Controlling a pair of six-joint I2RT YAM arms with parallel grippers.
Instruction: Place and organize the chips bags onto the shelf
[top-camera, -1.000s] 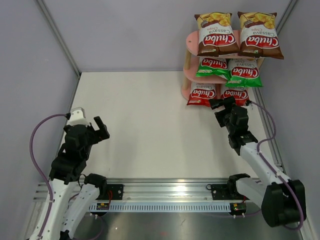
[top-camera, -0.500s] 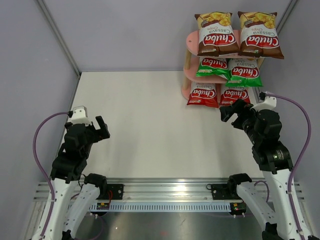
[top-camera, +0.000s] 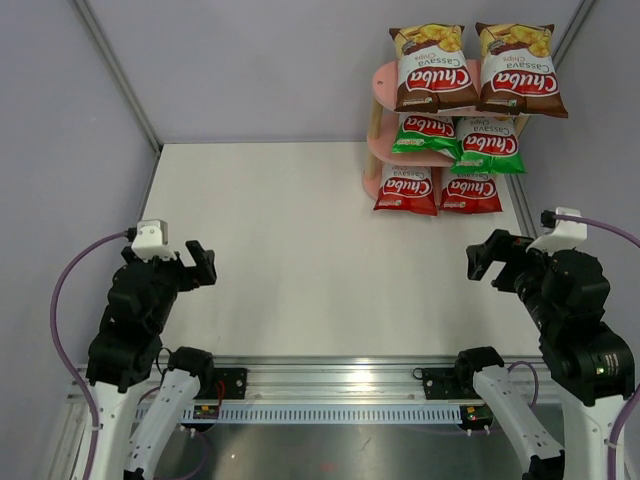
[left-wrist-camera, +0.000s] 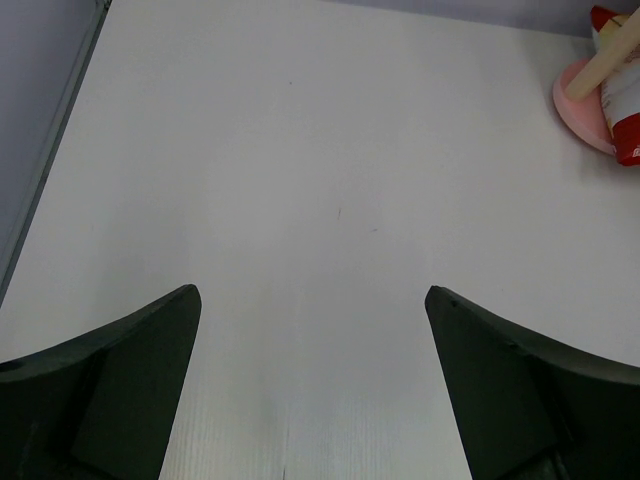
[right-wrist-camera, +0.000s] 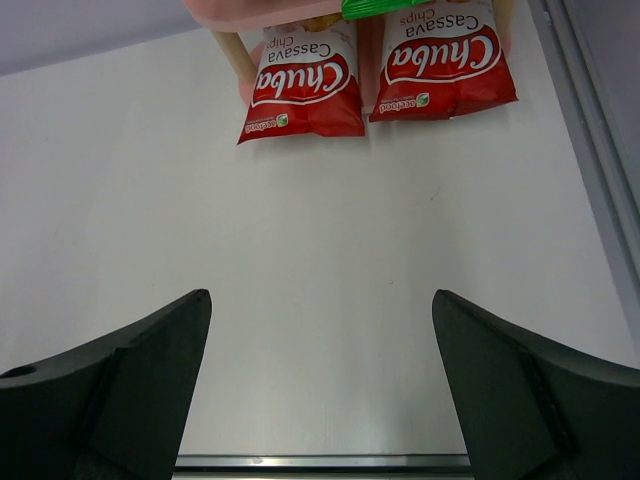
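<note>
White tabletop (top-camera: 300, 230) is carrying the shelf (top-camera: 382, 78), where you are seeing all six chips bags (top-camera: 434, 70) sitting paired by colour, well beyond the spread, empty fingers of the left gripper (top-camera: 200, 265) and right gripper (top-camera: 483, 258); nothing seems left.

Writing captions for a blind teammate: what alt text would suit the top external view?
Six chips bags fill a pink three-tier shelf at the far right of the table: brown bags on top, green bags in the middle, red bags at the bottom. The left gripper and right gripper hover open and empty nearer the front.
</note>
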